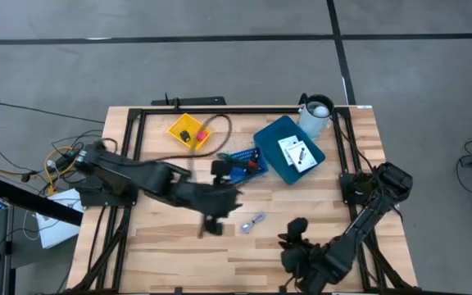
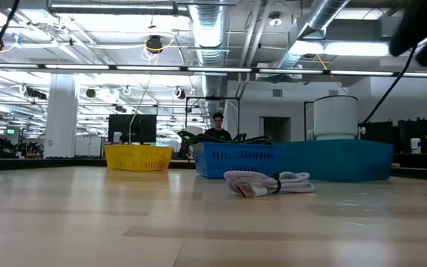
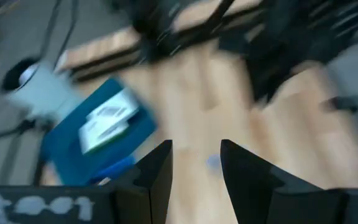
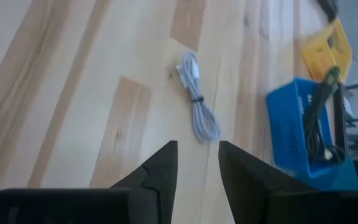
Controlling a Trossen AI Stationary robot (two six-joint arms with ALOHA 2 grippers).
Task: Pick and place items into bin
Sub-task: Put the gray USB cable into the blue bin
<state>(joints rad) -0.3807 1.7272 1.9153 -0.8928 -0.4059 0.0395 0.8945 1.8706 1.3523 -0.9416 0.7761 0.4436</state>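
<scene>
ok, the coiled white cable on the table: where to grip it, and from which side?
Grip the white cable at the dark tie around its middle, coming straight down with fingers across the bundle. It lies flat and alone on the table, and the strands are gathered narrowest there. The right gripper is open.

Bare tabletop (image 1: 170, 238) around coiled white cable (image 1: 253, 221).

You've got two white cards (image 1: 297, 152) in one blue tray (image 1: 275, 135), one blue basket (image 1: 240, 164), one yellow bin (image 1: 187, 131), one coiled white cable (image 1: 253, 221), one white cup (image 1: 315, 115).
</scene>
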